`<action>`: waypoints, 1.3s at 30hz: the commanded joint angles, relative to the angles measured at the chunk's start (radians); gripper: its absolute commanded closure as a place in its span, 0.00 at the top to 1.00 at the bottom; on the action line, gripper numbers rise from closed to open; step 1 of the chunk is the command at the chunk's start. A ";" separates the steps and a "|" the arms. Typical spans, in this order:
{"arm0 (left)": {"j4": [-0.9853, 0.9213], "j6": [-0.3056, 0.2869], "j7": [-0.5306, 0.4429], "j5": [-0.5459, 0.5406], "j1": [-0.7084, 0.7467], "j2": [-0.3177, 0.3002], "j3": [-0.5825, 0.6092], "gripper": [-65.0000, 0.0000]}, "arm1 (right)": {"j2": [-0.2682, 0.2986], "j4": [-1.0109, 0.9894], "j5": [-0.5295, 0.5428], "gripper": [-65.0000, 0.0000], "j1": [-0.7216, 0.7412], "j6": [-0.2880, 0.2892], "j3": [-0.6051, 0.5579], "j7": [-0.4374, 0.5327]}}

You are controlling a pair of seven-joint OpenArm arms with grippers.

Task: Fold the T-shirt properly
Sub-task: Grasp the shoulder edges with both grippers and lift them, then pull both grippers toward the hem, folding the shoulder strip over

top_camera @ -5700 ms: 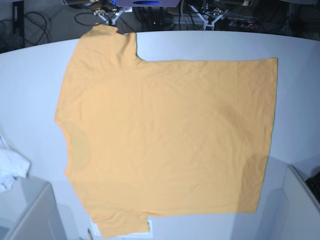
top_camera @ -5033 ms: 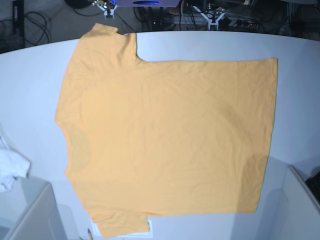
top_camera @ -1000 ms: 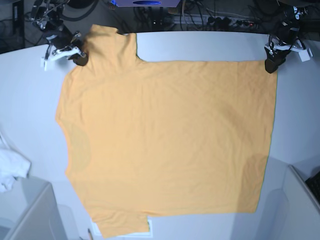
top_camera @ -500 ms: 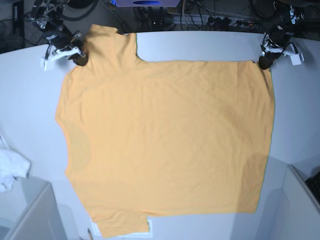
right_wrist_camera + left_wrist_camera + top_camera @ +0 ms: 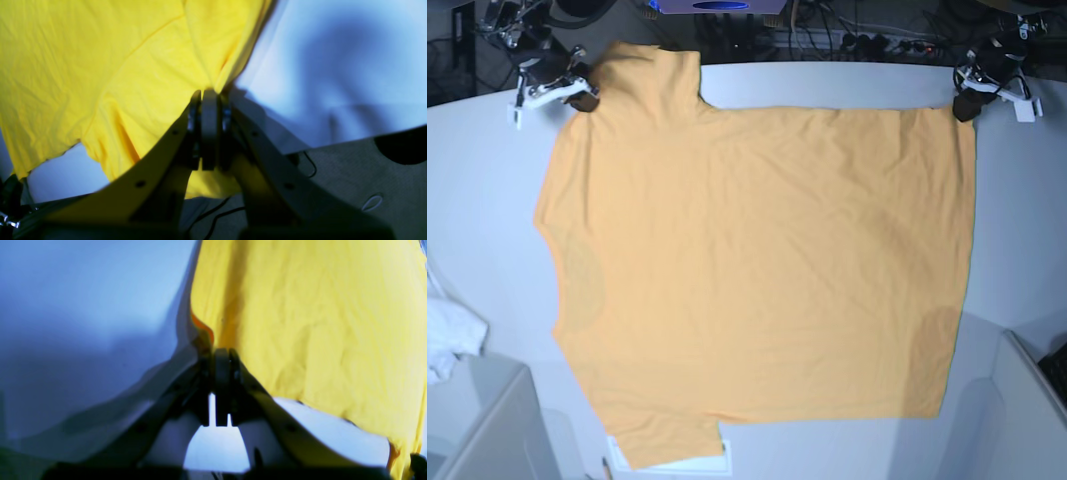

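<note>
Pale tabletop (image 5: 757,90) carries the T-shirt (image 5: 757,270) spread flat, soft and limp, its far corners pinched by the clamped left gripper (image 5: 968,106) and right gripper (image 5: 584,98), good holds for folding.

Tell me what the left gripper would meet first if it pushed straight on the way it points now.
The left gripper is already shut on the T-shirt at its edge, so more of that cloth comes first; the white table lies beneath, though depth is unclear.

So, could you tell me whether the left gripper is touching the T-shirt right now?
Touching. In the left wrist view, the left gripper has its fingers shut on the T-shirt edge.
</note>
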 commanded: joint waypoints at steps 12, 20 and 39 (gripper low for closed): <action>0.236 0.092 -0.009 -0.016 -0.010 -0.017 -0.005 0.00 | 0.012 0.143 0.015 0.00 0.042 -0.052 -0.002 0.008; 0.252 0.126 -0.003 -0.016 -0.078 -0.017 0.000 0.00 | 0.012 0.143 0.012 0.00 0.177 -0.056 0.001 -0.128; 0.356 0.126 0.209 -0.017 -0.193 -0.008 -0.172 0.00 | 0.009 0.145 0.155 0.00 0.281 -0.056 0.026 -0.168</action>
